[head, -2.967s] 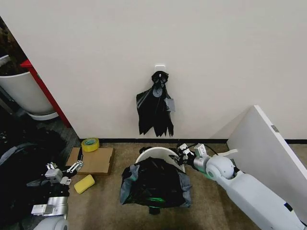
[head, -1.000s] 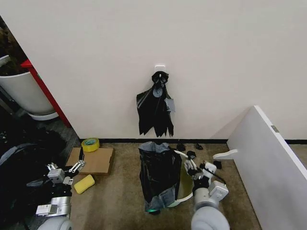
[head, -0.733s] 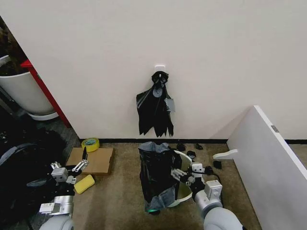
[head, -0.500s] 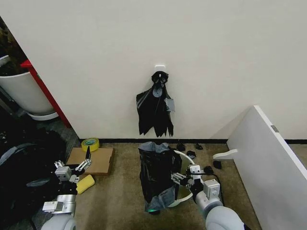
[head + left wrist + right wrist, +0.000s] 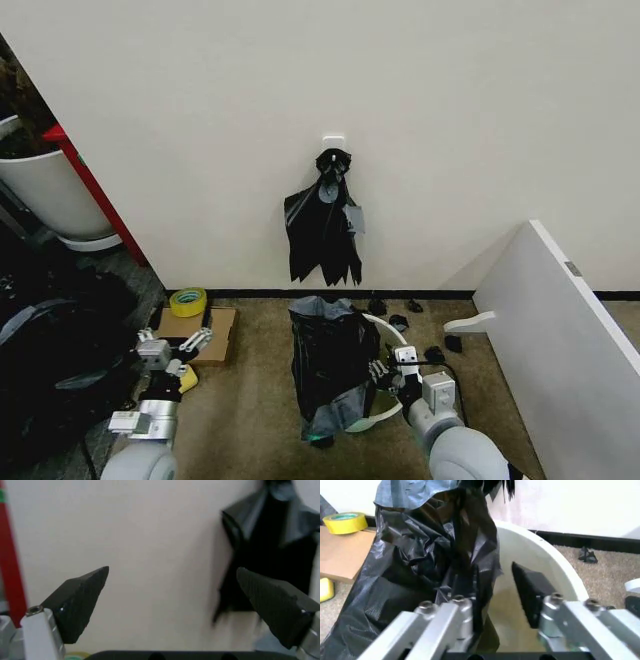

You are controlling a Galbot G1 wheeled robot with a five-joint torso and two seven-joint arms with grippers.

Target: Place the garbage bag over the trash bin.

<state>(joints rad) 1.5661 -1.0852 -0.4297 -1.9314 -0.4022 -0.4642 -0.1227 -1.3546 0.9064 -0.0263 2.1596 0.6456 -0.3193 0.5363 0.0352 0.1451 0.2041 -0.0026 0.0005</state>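
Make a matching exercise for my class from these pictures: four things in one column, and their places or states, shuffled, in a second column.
Things:
1. garbage bag
2. trash bin
3. roll of yellow tape
4. left claw

Places or states:
A. lying on the flat cardboard by the wall
B. open, held up in the air, gripping nothing
C. draped over one side of the rim only
D. tilted, mouth open toward the right claw

Pairs: 1-C, 2-D, 3-A, 4-B

No legible text, labels, brands or numbers on anything in view.
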